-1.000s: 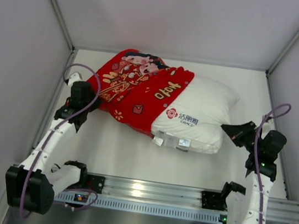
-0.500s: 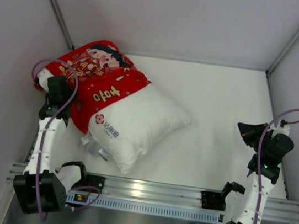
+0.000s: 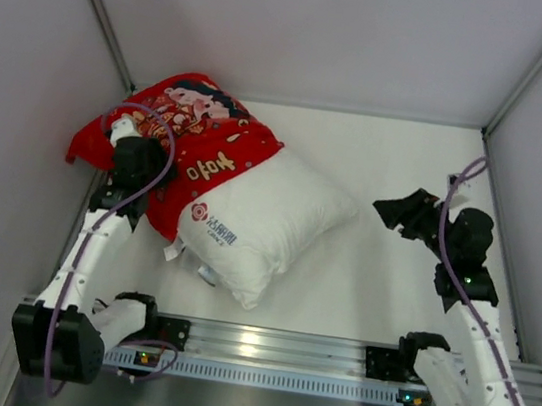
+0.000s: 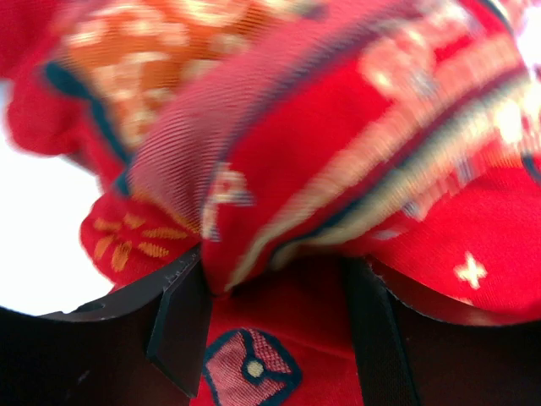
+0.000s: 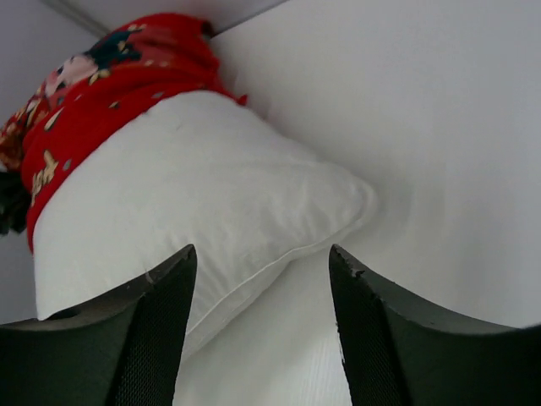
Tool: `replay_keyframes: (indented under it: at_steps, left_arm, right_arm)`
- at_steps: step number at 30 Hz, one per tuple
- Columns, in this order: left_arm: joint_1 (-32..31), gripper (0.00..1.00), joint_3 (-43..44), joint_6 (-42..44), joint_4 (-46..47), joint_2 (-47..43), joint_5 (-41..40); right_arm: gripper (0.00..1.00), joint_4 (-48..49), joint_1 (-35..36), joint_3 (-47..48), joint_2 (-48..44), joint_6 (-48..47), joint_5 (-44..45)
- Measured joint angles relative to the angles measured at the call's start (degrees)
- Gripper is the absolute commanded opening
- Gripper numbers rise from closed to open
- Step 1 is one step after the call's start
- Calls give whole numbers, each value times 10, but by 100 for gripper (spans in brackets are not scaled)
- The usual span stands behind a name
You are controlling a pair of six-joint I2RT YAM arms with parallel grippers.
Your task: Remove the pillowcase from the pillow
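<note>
The red printed pillowcase point(image 3: 204, 138) still covers the far-left half of the white pillow point(image 3: 268, 223), which lies at an angle on the left of the table. My left gripper point(image 3: 147, 167) sits on the pillowcase's near-left side. In the left wrist view the pillowcase point(image 4: 338, 152) fills the picture, and a loose fold lies between the open jaws of the left gripper point(image 4: 275, 279). My right gripper point(image 3: 391, 212) hovers open to the right of the pillow. In the right wrist view that gripper point(image 5: 260, 254) holds nothing, and the pillow's bare corner point(image 5: 211, 194) lies ahead of it.
White walls point(image 3: 26, 78) close in the table on the left, back and right. A metal rail point(image 3: 271, 344) runs along the near edge between the arm bases. A bare stretch of tabletop point(image 3: 399, 150) lies right of the pillow.
Both grippers have opened. The pillow with its case was dragged to the left and turned. The right arm has swung left toward the pillow; the left gripper is almost where it was.
</note>
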Motion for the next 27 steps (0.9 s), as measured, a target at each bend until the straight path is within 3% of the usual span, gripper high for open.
replay_keyframes:
  at_steps: [4, 8, 14, 20, 27]
  left_arm:
    - [-107, 63, 6, 11, 5, 26, -42]
    - [-178, 63, 7, 11, 15, 44, -42]
    - [-214, 65, 7, 11, 18, 54, -42]
    - [-250, 68, 29, 15, 11, 94, -87]
    - [-280, 73, 80, 34, -5, 162, -155]
  right_arm:
    - [68, -2, 154, 48, 63, -42, 69]
    - [70, 0, 239, 90, 155, -76, 137]
    - [71, 1, 297, 125, 274, -108, 205]
    - [71, 36, 369, 116, 298, -118, 277]
    - [71, 130, 554, 60, 304, -78, 404]
